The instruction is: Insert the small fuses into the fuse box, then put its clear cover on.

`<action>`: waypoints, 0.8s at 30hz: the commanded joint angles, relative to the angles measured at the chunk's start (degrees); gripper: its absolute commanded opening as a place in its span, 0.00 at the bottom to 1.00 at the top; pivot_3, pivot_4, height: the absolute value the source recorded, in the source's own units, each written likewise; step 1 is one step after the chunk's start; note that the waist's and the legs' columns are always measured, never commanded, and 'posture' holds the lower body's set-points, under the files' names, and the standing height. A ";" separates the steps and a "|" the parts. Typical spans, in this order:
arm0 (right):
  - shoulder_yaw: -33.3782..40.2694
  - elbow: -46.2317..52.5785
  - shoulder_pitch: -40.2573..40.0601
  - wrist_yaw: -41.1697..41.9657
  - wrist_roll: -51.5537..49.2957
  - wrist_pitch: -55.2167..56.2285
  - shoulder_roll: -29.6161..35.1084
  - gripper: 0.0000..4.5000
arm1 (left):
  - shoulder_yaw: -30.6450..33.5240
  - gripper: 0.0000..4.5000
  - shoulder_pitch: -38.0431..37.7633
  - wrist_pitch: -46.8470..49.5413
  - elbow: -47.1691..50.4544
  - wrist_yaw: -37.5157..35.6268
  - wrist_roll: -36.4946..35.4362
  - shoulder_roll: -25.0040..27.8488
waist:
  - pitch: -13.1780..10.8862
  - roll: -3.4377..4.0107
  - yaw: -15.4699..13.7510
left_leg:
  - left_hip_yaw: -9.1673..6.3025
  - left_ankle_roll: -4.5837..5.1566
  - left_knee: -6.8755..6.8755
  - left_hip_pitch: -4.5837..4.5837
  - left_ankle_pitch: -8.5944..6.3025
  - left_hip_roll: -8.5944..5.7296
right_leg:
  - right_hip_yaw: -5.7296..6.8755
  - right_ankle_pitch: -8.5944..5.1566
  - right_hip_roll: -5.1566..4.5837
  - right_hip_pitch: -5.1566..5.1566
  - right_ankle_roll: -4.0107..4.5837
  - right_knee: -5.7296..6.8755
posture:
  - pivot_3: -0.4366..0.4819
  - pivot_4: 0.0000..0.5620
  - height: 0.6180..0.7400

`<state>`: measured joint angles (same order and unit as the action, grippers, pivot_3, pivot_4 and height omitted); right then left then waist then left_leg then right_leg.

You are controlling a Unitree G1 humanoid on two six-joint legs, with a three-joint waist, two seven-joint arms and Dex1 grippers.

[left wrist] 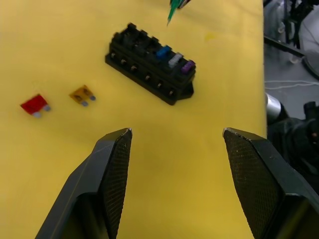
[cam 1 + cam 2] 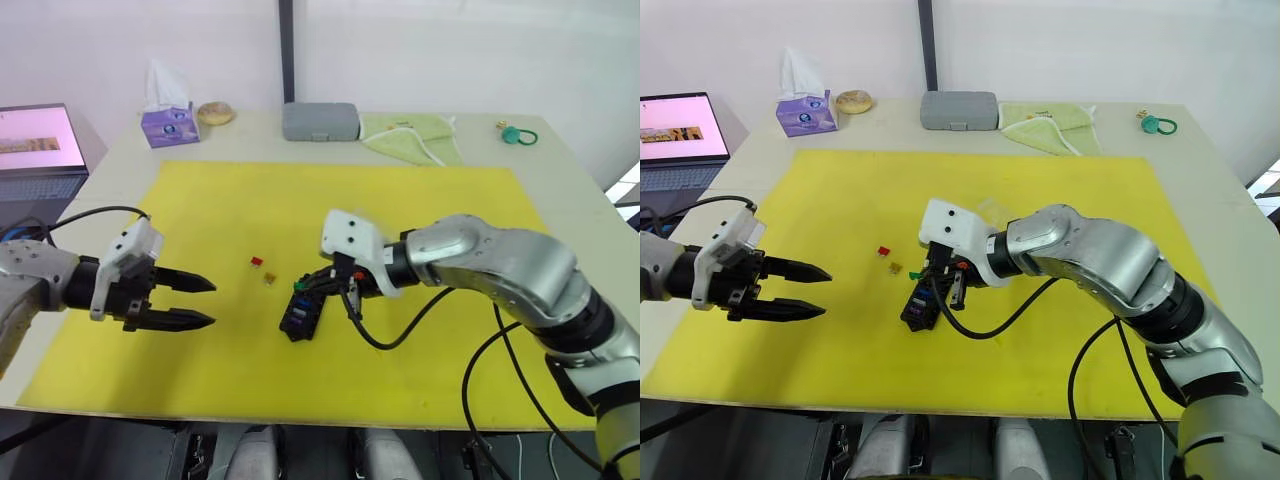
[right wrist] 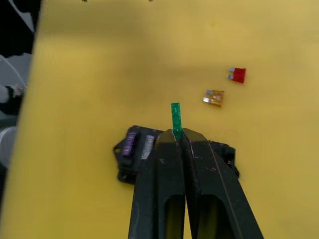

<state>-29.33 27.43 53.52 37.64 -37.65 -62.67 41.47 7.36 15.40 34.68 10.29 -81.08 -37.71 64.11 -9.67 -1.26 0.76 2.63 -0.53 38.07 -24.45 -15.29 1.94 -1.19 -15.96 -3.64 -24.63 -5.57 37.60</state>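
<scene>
The black fuse box [image 2: 300, 318] lies mid-mat with teal, grey and purple small fuses [image 1: 175, 59] seated in one end. My right gripper [image 3: 177, 132] hovers just above the box, shut on a green fuse [image 3: 176, 117] that sticks out past its tips. A red fuse [image 2: 256, 262] and an orange fuse [image 2: 269, 278] lie loose on the mat to the left of the box. My left gripper [image 2: 205, 302] hangs open and empty over the mat's left part, pointing toward the box. A faint clear cover [image 2: 992, 210] glints just behind my right wrist.
The yellow mat [image 2: 400, 350] covers most of the table. Along the far edge stand a tissue box [image 2: 168, 125], a bun [image 2: 215, 113], a grey case [image 2: 320, 121], a green cloth [image 2: 412, 135] and a teal ring [image 2: 518, 135]. A laptop [image 2: 38, 150] sits far left.
</scene>
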 commanded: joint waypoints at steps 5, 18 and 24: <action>-0.84 0.44 0.48 1.43 5.28 -1.69 -1.43 0.00 | -0.25 0.68 -1.04 -0.43 1.07 0.11 1.11 -0.77 | 0.00 0.00 0.26 | -0.01 0.00 0.01 0.03 0.00 0.03 | 0.02 0.01 0.06 -0.01 -0.01 0.04 | 0.48 0.27 0.97; -0.22 0.88 -1.75 1.49 8.12 -4.13 -4.93 0.00 | -0.35 0.68 -1.99 -1.01 0.90 0.10 2.51 -1.26 | 0.00 0.00 0.21 | -0.02 0.00 0.02 0.04 0.00 0.03 | 0.03 0.01 0.07 -0.01 -0.02 0.09 | 0.48 0.27 0.97; -0.31 0.49 -2.24 1.53 9.62 -4.12 -5.65 0.00 | -0.98 0.68 -2.94 -3.79 -0.98 -1.28 5.46 -0.27 | 0.00 0.00 0.27 | -0.02 0.00 0.03 0.04 0.00 0.02 | 0.03 0.01 0.08 -0.01 -0.02 0.12 | 0.48 0.27 0.97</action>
<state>-30.77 26.86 50.96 39.13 -28.94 -67.16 36.11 5.91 12.47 32.17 9.42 -81.68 -33.12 62.85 -9.67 -1.26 1.03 2.61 -0.53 38.10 -24.40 -15.29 1.96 -1.16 -15.95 -3.57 -24.64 -5.59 37.73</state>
